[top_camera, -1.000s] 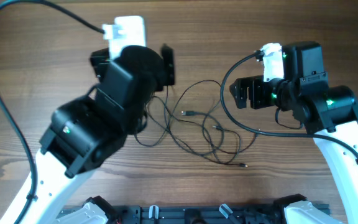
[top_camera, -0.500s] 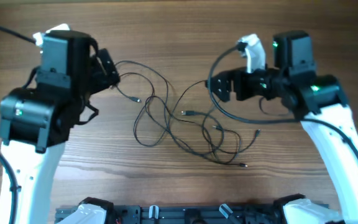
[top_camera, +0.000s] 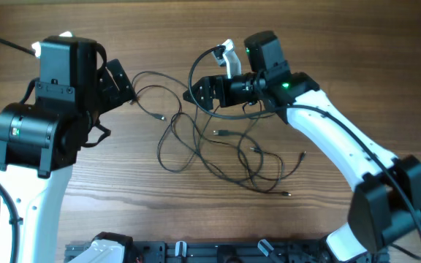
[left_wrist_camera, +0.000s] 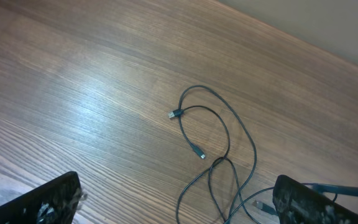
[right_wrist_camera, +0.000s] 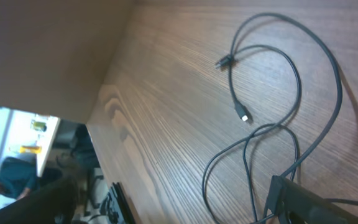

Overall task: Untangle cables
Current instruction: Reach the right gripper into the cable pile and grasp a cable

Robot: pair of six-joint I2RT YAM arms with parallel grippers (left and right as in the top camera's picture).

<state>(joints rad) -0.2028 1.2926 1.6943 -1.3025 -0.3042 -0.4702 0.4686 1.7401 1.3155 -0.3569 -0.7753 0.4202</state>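
Note:
Several thin black cables (top_camera: 218, 150) lie tangled on the wooden table's middle, with small plug ends (top_camera: 159, 117) sticking out. My left gripper (top_camera: 126, 88) is open and empty, at the tangle's upper left beside a loose loop. In the left wrist view the cables (left_wrist_camera: 219, 143) run between its wide-apart fingers (left_wrist_camera: 306, 202). My right gripper (top_camera: 196, 93) is open over the tangle's upper part. In the right wrist view a cable loop (right_wrist_camera: 272, 81) lies ahead, and strands pass close by the right finger (right_wrist_camera: 309, 202); I cannot tell if they touch.
A thick black wire (top_camera: 210, 109) loops from the right arm's white camera head (top_camera: 229, 55) over the tangle's top. Another plug end (top_camera: 287, 194) lies at the tangle's lower right. A black rail (top_camera: 225, 252) runs along the table's front edge.
My left arm swung from the centre to the table's left, uncovering the cables, then stayed. My right arm moved left across the table to above the tangle's top.

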